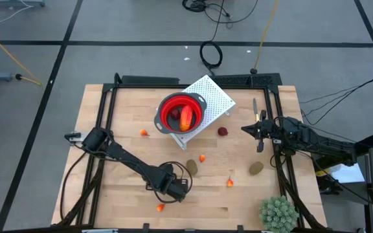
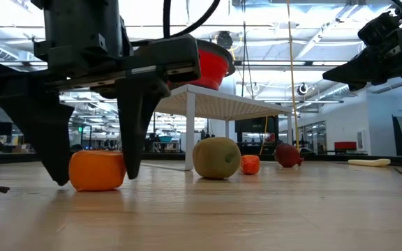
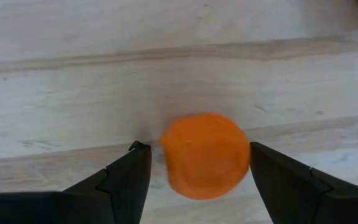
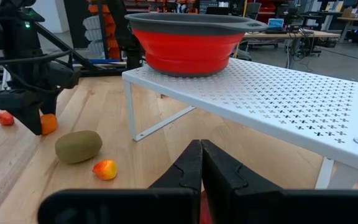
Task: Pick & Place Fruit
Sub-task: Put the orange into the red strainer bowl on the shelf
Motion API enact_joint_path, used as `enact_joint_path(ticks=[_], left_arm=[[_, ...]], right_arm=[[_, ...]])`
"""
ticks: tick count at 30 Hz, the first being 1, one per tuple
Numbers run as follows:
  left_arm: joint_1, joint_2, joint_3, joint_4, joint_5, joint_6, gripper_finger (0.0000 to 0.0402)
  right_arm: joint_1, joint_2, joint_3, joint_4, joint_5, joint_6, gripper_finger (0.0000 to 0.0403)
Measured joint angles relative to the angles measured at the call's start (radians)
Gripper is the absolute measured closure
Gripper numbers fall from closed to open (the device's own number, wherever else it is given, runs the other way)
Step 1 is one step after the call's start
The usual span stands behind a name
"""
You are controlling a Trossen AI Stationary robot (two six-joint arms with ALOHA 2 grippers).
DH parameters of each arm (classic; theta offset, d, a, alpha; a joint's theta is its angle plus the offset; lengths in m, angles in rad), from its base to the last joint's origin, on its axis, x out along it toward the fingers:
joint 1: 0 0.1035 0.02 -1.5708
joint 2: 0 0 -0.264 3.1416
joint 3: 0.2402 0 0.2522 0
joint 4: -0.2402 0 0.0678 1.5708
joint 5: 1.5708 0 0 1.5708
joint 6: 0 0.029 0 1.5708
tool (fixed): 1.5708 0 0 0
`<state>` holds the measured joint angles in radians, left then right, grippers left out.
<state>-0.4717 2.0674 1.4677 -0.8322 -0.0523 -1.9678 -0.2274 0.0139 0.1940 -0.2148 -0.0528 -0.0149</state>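
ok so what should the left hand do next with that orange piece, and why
Probably close. The left hand is down at the table with its fingers open on either side of the orange piece, which sits between them, nearer one finger, not yet gripped. Closing should secure it for a lift toward the red bowl. The right hand waits shut.

The left arm reaches low across the worktop's near middle, its wrist bent down so the left gripper (image 2: 96,171) stands with both fingertips at the surface. Its fingers (image 3: 126,180) are spread apart, one on each side of an orange piece (image 3: 205,155). The right arm waits raised at the far right, the right gripper (image 4: 201,163) pressed together.
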Motion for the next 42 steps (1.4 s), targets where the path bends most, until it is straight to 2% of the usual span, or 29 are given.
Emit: enact_joint_path(ticks=[12,23,30,33,36,42], left_arm=[[0.0,0.0,0.0,-0.008,-0.001,0.003,0.0139],[0.0,0.0,0.0,0.0,-0.041,0.037,0.0248],[0.0,-0.05,0.0,0.001,-0.051,0.136,0.0263],[0.0,-0.106,0.0,0.013,-0.112,0.225,0.0255],[0.0,-0.175,0.0,0.062,-0.216,0.342,0.0249],[-0.007,-0.324,0.0,0.267,-0.453,0.692,0.0255]], right_arm=[[0.0,0.0,0.0,0.0,0.0,0.0,0.0403],[0.0,0.0,0.0,0.0,0.0,0.0,0.0403],[0.0,0.0,0.0,0.0,0.0,0.0,0.0403],[0.0,0.0,0.0,0.0,0.0,0.0,0.0403],[0.0,0.0,0.0,0.0,0.0,0.0,0.0403],[0.0,0.0,0.0,0.001,0.0,0.0,0.0403]])
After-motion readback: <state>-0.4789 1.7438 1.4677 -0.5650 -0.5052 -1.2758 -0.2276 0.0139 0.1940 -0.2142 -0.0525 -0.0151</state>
